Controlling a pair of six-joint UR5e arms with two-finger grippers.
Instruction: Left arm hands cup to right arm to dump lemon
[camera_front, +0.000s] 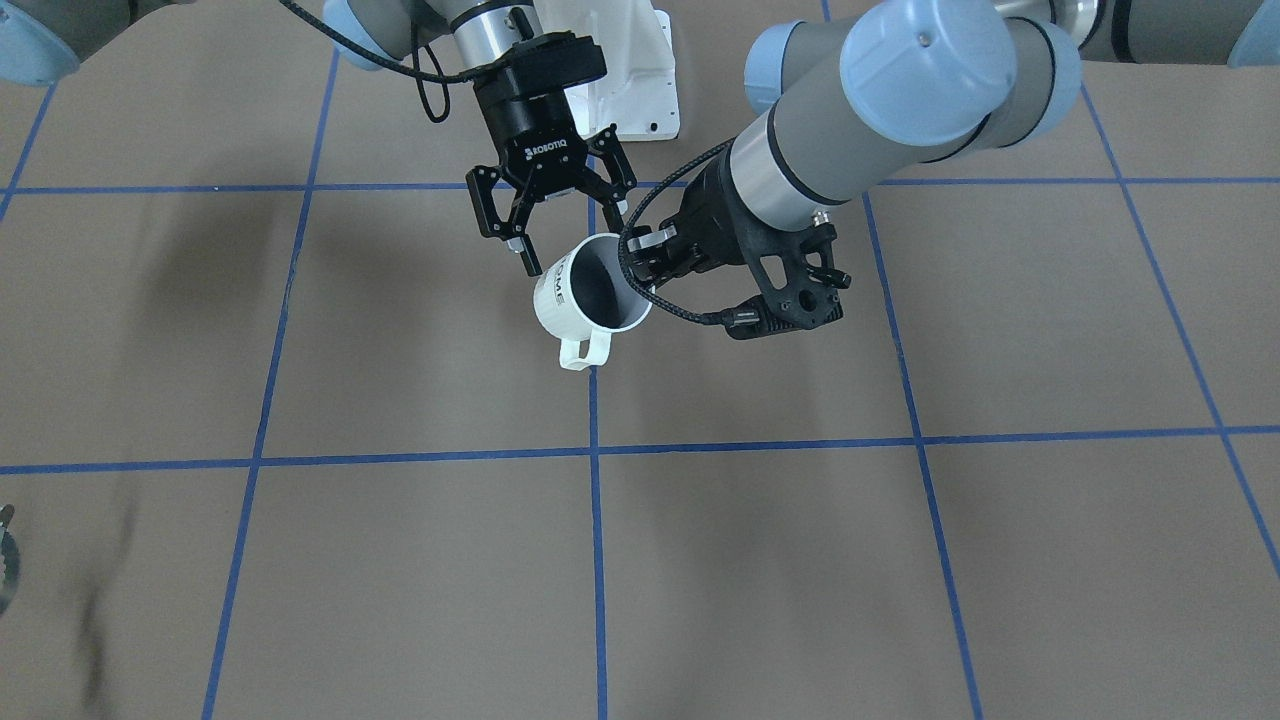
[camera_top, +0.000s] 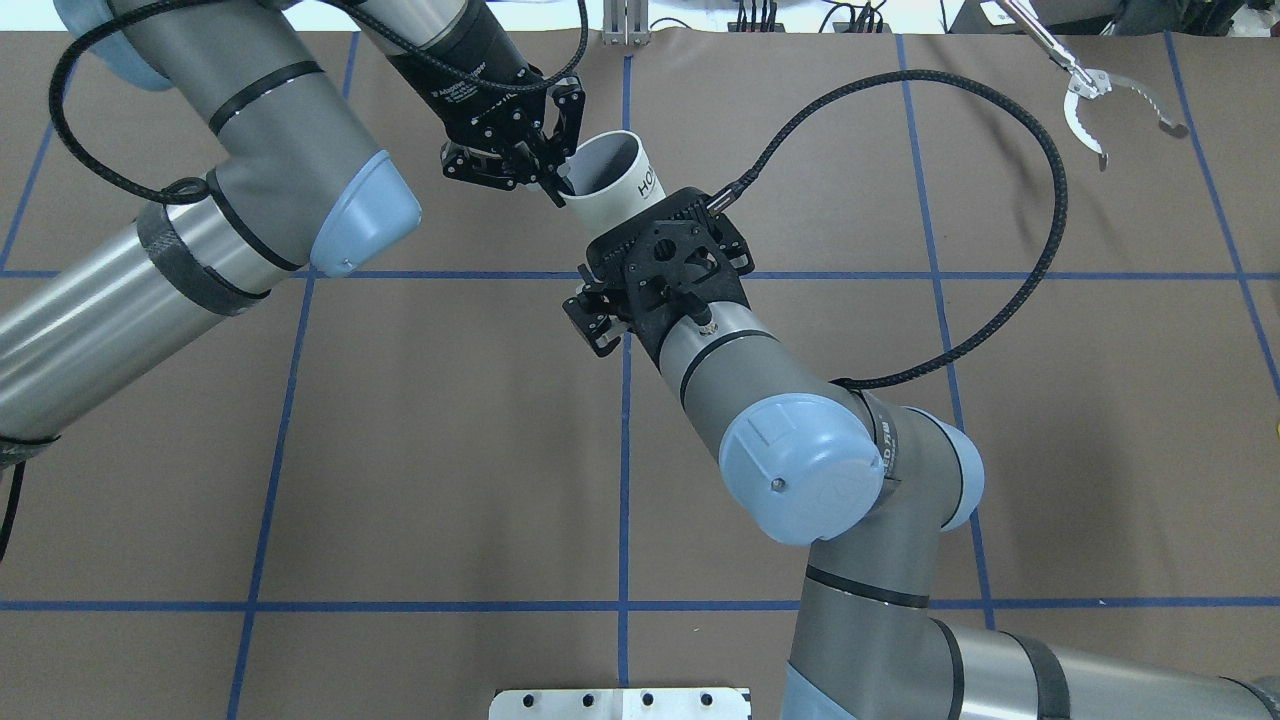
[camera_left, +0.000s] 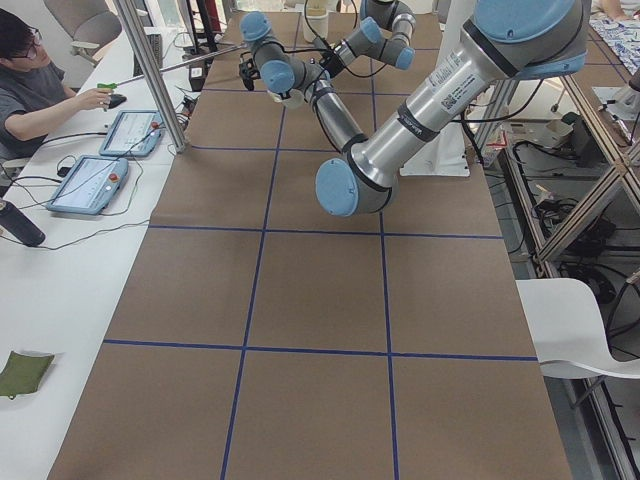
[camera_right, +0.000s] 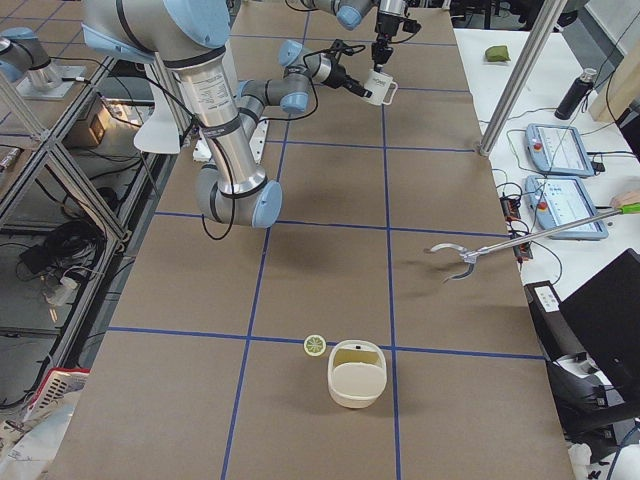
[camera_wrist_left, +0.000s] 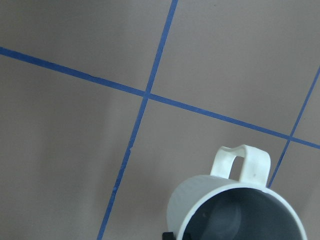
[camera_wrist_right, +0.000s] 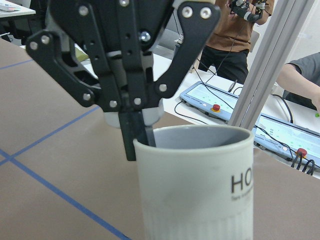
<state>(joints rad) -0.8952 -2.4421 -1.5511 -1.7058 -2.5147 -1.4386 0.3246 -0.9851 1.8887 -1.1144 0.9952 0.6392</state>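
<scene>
The white cup (camera_front: 560, 300) with black lettering hangs tilted in the air above the table, its grey inside showing no lemon. My left gripper (camera_front: 640, 275) is shut on the cup's rim, one finger inside; it also shows in the overhead view (camera_top: 556, 185) and the right wrist view (camera_wrist_right: 137, 135). My right gripper (camera_front: 572, 240), marked ROBOTIQ, is open, its fingers straddling the cup's closed end; whether they touch is unclear. The cup also shows in the overhead view (camera_top: 615, 175) and the left wrist view (camera_wrist_left: 240, 200). A lemon slice (camera_right: 315, 345) lies on the table far from the cup.
A cream basket (camera_right: 355, 375) stands beside the lemon slice. Metal tongs (camera_top: 1085, 85) held from the operators' side hover over the table. The white robot mount plate (camera_front: 630, 80) is behind the cup. Tablets and operators (camera_left: 30, 80) line the side opposite the mount plate.
</scene>
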